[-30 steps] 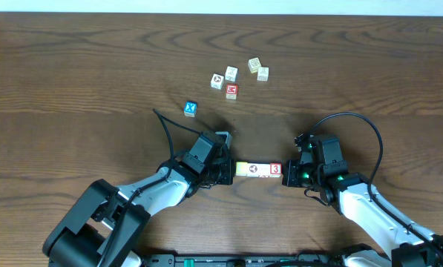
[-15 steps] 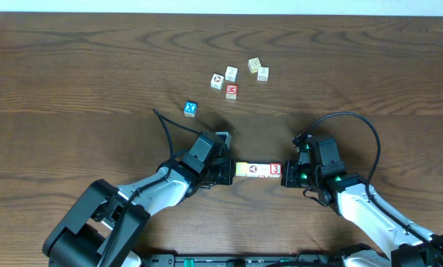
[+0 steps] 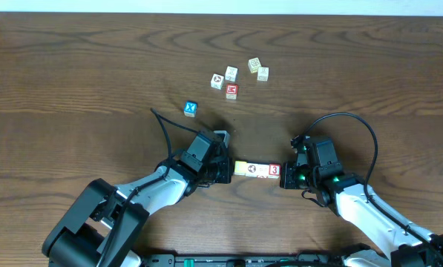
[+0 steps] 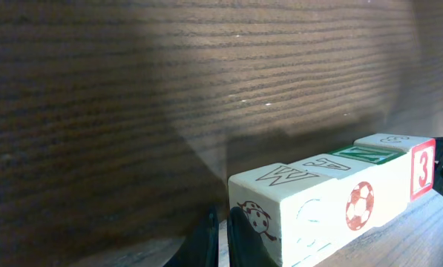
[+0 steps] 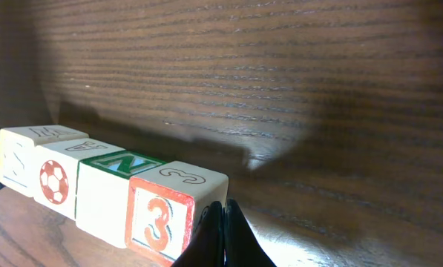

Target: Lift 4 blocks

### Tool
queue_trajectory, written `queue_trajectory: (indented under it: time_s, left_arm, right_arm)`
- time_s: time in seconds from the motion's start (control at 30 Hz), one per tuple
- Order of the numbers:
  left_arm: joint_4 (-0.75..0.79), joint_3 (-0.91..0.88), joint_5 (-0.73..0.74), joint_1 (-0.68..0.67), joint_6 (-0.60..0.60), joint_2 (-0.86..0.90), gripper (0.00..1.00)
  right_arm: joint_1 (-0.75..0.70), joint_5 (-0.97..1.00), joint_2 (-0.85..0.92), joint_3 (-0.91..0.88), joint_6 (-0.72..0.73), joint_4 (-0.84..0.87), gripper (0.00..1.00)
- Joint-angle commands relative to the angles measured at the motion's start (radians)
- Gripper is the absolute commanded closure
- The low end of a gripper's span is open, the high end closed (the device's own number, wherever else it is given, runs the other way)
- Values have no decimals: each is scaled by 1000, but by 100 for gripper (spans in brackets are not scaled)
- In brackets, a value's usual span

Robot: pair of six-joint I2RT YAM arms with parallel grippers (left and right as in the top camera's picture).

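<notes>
Both jaws fully closed! The left gripper [image 3: 231, 170] presses one end of the row of four small wooden toy cubes [image 3: 257, 170], and the right gripper [image 3: 283, 176] butts the red-3 end.

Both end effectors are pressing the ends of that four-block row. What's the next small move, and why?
Probably lift both sides together, slowly and level, keeping the inward squeeze: the four blocks are held only end to end between the shut left end effector and right end effector.

Row of blocks [image 3: 257, 170]: end faces hidden against left gripper [image 3: 231, 170] and right gripper [image 3: 283, 175]; loose cubes [image 3: 231, 73] beyond it unreadably small.
</notes>
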Motion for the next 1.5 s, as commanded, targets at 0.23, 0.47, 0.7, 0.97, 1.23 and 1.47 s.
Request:
queue_trajectory:
  time_s: [0.23,0.47,0.7,0.97,1.23,1.47]
  left_arm:
    - [-10,3,-32,4,39,19,92]
    - [-13,3,-48,4,50,19,92]
    - [-29,4,-78,4,46,19,92]
    - [-32,9,-100,19,48,19,92]
    - [-32,17,-99,24,50,19,92]
    - [-28,17,-50,24,50,19,92]
  right_arm:
    - [14,-26,-10,20,-10,2,99]
    - [14,-26,-10,20,-10,1,99]
    - [14,-17,-10,20,-10,-8,99]
    - [14,-15,-10,20,-11,-10,99]
    - [14,-14,-10,20,-18,-13,99]
    - [14,-15,-10,20,-17,-18,99]
